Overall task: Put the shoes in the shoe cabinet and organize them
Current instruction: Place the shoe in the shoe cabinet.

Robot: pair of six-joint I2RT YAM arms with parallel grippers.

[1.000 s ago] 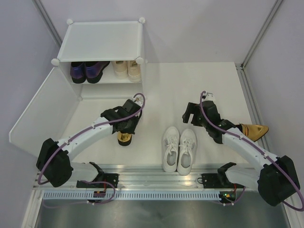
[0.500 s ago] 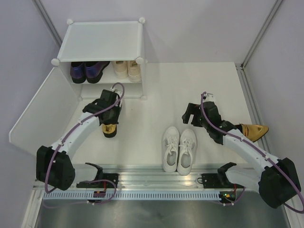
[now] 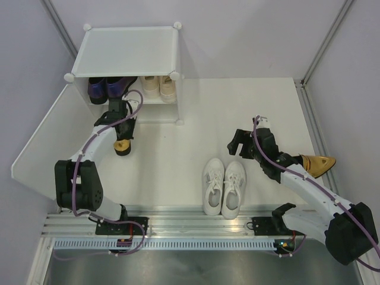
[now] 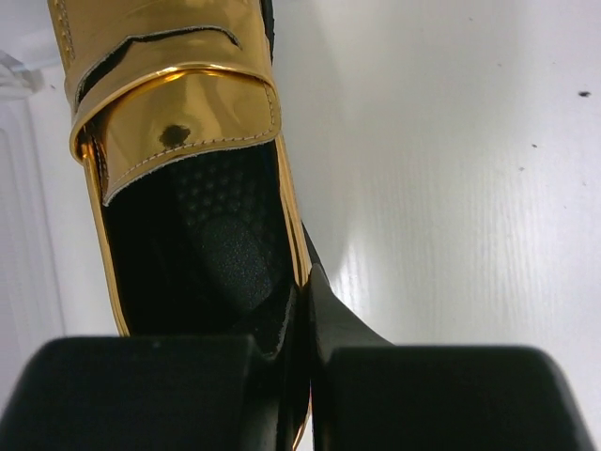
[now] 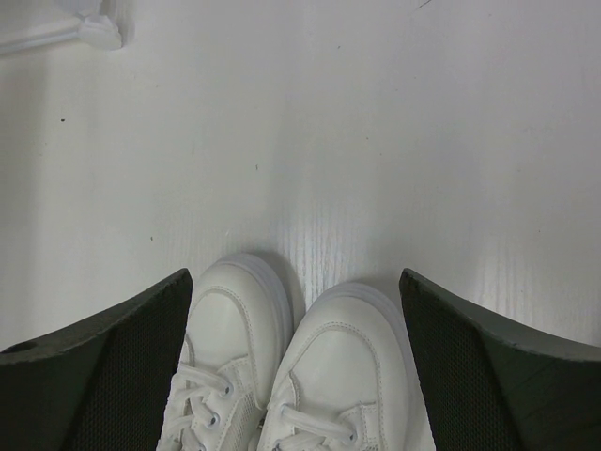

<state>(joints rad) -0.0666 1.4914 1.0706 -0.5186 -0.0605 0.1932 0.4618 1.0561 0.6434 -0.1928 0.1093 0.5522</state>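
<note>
Overhead, the shoe cabinet (image 3: pixel 127 50) stands at the far left of the table (image 3: pixel 237 107) with its door panel (image 3: pixel 50 136) swung open to the left. The purple loafers (image 3: pixel 110 89) and beige sneakers (image 3: pixel 159 86) sit side by side on its inner shelf. The left gripper (image 3: pixel 122 135) hangs just in front of the cabinet's lower opening, clamped on one gold heel (image 3: pixel 123 146). The white sneakers (image 3: pixel 224 187) stand as a pair near the front edge. The right gripper (image 3: pixel 236 148) hovers just beyond their toes, and the second gold heel (image 3: pixel 317 161) lies at the table's right side. In the left wrist view, the left gripper (image 4: pixel 302 329) has its jaws pinched tight on the side wall of the gold heel (image 4: pixel 188 122), whose dark insole faces the camera. In the right wrist view, the right gripper (image 5: pixel 299 362) is spread wide with nothing in it. The toes of the white sneakers (image 5: pixel 225 319) lie between its fingers (image 5: pixel 103 366), clear of them.
</note>
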